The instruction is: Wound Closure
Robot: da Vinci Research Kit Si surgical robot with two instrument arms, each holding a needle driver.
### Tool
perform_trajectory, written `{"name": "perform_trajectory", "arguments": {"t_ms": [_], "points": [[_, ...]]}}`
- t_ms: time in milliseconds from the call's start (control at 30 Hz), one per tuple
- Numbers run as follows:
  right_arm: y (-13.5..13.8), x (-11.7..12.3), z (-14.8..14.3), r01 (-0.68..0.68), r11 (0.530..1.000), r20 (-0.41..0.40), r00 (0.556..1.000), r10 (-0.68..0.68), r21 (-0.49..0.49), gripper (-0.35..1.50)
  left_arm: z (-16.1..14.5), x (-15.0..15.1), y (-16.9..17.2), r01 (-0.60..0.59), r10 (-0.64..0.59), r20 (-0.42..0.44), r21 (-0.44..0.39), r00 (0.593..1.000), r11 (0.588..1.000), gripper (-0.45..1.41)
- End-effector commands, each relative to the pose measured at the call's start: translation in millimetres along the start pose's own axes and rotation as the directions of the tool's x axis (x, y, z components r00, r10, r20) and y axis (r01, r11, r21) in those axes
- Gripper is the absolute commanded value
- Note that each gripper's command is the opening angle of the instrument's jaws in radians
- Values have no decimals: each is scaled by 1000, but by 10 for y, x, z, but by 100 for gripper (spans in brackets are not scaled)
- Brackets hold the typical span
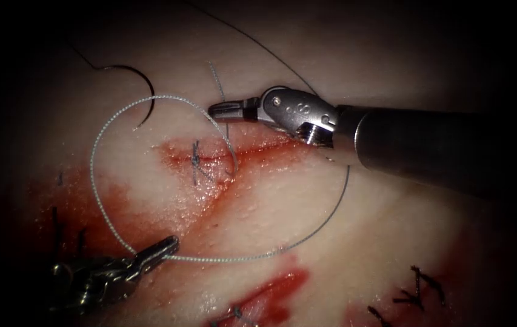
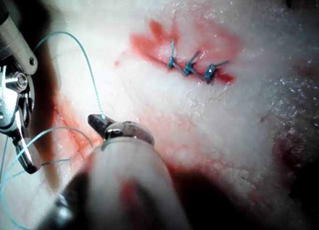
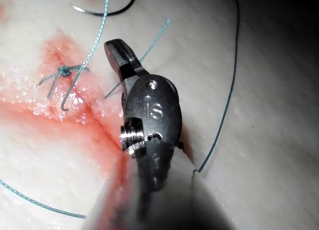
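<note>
In the endoscope view, the left gripper (image 1: 164,247) is clamped on the pale braided thread (image 1: 97,181), which loops over the pink pork tissue (image 1: 343,242); the right gripper (image 1: 225,110) is empty, over a short thread end. The dark curved steel needle (image 1: 143,91) lies free on the tissue, upper left of the red cut (image 1: 222,158), held by neither. The left wrist view shows its gripper (image 2: 99,121) pinching thread. In the right wrist view the right gripper (image 3: 119,56) sits beside the knot (image 3: 64,70). The thread looks limp and light; the stiff needle seems best taken mid-curve.

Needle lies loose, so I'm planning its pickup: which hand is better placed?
Probably the right hand: it sits nearer the needle, which lies on the tissue above the cut, not in it. The left hand is shut on the thread, farther away.
</note>
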Motion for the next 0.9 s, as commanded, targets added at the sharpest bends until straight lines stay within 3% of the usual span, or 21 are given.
{"name": "perform_trajectory", "arguments": {"t_ms": [33,233,467,567,633,900], "points": [[4,-3,15,-3,1000,-5,1000,3,7,-35,12,-5,-2,14,-14,-12,-2,1000,1000,-45],[-1,-17,25,-68,995,-72,995,73,74,-35,37,-36,-2,81,-83,-48,-37,995,996,-45],[-3,-13,30,-110,982,-223,964,143,151,-35,66,-62,1,186,-196,-91,-102,976,977,-45],[-3,-8,36,-141,979,-230,958,172,145,-35,80,-65,6,191,-207,-126,-129,970,973,-45],[-3,-6,39,-155,977,-234,954,186,144,-13,88,-64,9,181,-204,-146,-154,968,971,-45],[-8,2,49,-202,969,-252,939,233,142,42,116,-44,18,135,-194,-243,-240,950,961,-45]]}}
